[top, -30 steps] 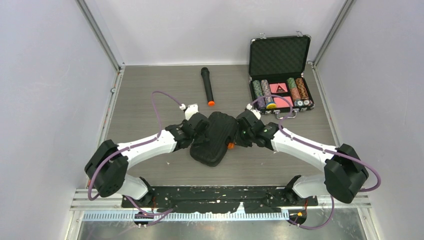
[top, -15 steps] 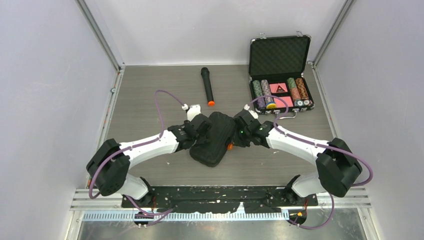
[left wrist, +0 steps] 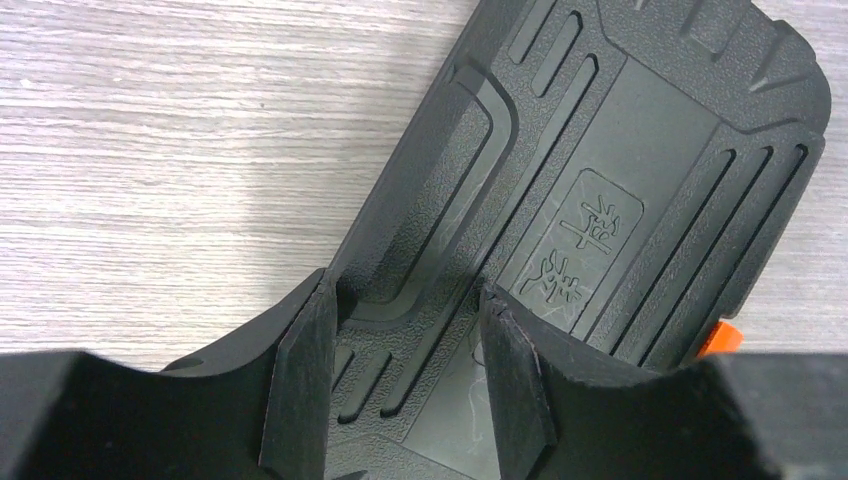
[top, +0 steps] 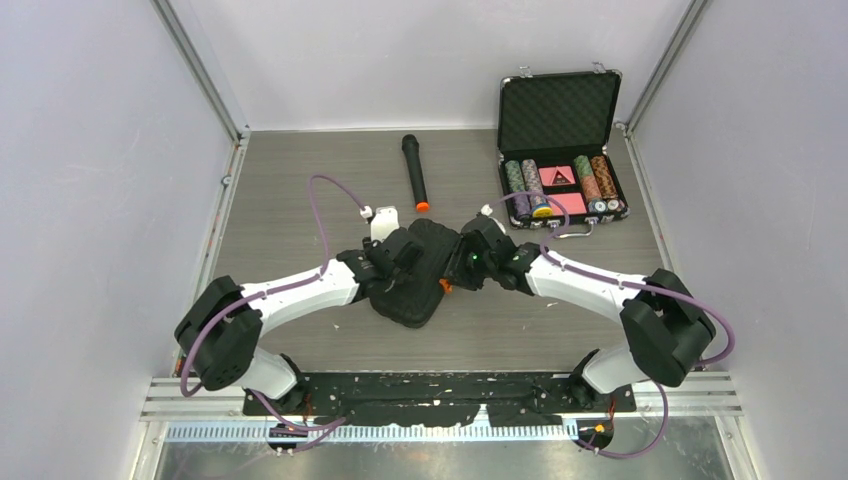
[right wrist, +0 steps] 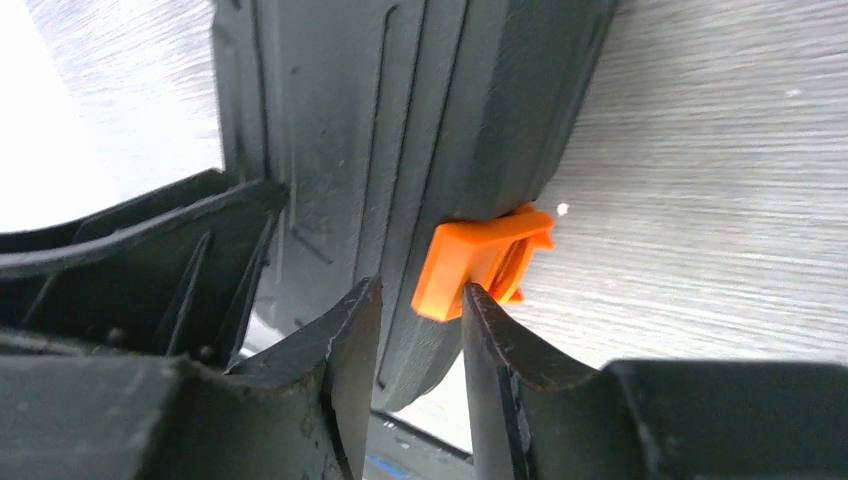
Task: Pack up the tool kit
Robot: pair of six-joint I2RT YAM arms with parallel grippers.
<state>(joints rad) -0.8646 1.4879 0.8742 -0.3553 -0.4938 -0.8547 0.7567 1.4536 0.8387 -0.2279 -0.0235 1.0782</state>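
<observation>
**Tool kit closed at mid-table, an arm on each side**

You have the tool kit (top: 420, 275) lying flat on the table (top: 300, 190), lid down and ribbed side up, set at a diagonal between your two arms. From above it sits near the middle of the table, just short of the microphone's orange end and well apart from the open poker chip case (top: 560, 150) at the far right corner.

Your left gripper (left wrist: 405, 300) is over the kit's left side. Its jaws are spread and clamp the kit's left edge. Between the two fingers (left wrist: 300, 390) you see only the textured lid with its embossed characters.

Your right gripper (right wrist: 420, 295) is at the opposite edge, by the orange latch (right wrist: 480, 255), which juts out from the rim. The fingers (right wrist: 355, 370) stand close together and straddle the kit's edge just below the latch. One lies on the lid side and the other on the latch side, up against the orange tab. You cannot tell from these views whether they are squeezing the edge or merely bracketing it.
</observation>
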